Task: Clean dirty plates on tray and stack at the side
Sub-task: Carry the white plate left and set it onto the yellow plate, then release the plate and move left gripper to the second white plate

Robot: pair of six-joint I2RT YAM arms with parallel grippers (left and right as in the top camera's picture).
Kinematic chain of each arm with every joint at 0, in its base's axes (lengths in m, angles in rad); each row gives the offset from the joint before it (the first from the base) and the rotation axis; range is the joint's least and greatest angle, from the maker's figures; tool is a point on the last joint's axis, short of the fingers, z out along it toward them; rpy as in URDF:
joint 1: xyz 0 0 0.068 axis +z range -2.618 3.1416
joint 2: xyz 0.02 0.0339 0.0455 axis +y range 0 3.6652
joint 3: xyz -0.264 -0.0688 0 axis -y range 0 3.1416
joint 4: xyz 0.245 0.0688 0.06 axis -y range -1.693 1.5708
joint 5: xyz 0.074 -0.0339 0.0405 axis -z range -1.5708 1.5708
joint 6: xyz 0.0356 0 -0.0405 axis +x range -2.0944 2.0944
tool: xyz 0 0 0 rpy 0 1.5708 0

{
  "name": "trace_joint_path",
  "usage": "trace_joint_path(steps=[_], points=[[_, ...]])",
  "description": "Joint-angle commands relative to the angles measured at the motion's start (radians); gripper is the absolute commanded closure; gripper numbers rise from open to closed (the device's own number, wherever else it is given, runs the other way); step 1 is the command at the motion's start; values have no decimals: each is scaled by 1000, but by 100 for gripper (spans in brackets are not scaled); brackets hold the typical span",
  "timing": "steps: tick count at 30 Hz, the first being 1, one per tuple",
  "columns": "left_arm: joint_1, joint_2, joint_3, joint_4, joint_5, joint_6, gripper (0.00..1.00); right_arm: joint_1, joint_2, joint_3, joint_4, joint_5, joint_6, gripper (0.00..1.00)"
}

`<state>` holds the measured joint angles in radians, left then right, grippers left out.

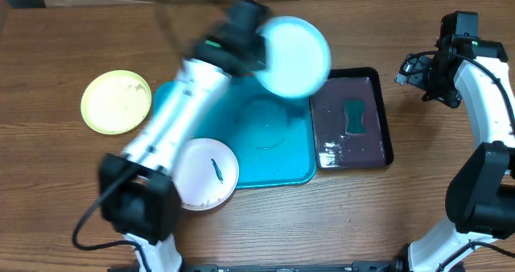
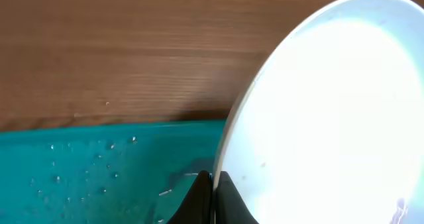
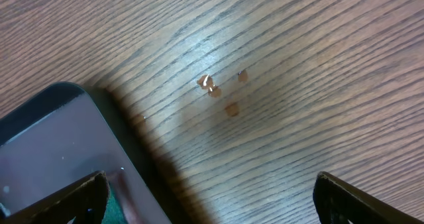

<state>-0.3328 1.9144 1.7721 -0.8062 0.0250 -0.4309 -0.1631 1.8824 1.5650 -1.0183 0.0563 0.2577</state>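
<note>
Wood-grain table (image 1: pixel 64 47), both arms in frame.

Left gripper (image 2: pixel 213 184): dark fingers pinched narrow on the rim of the light blue plate (image 2: pixel 331 118), edge caught between the pads. Overhead shows this plate (image 1: pixel 296 55) lifted and tilted, hanging over the far right corner of the turquoise tray (image 1: pixel 273 159) and reaching toward the black tray (image 1: pixel 385 119). Arm and plate are motion-blurred there; plate face reads washed-out pale, surface detail not resolvable.

Below the plate, the tray floor (image 2: pixel 99 171) carries scattered water droplets (image 2: pixel 66 177).

White plate (image 1: pixel 205 174): overlapping the near left edge of the tray, short dark teal smear (image 1: pixel 217 169) on it.
Yellow-green plate (image 1: pixel 116 101): flat on the table, left of the tray, apart from it.

Green sponge (image 1: pixel 355 117) lies in the black tray, which sits just right of the turquoise one.

Right gripper (image 3: pixel 211 177): fingers spread wide, nothing between them, over bare wood beside the black tray's corner (image 3: pixel 40 131). A few pale flecks (image 3: pixel 212 85) mark the wood.
</note>
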Motion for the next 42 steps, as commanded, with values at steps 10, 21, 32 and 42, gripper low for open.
trace_joint_path(steps=[10,21,32,42], points=[[626,-5,13,-246,222,-45,96,-1,-8,7,3,2,5,0],[817,-5,-149,-220,-193,-144,96,-1,-8,7,3,2,5,0],[817,-5,-320,-3,-192,-126,96,-1,-8,7,3,2,5,0],[817,-5,-332,34,-189,-126,94,-1,-8,7,3,2,5,0]])
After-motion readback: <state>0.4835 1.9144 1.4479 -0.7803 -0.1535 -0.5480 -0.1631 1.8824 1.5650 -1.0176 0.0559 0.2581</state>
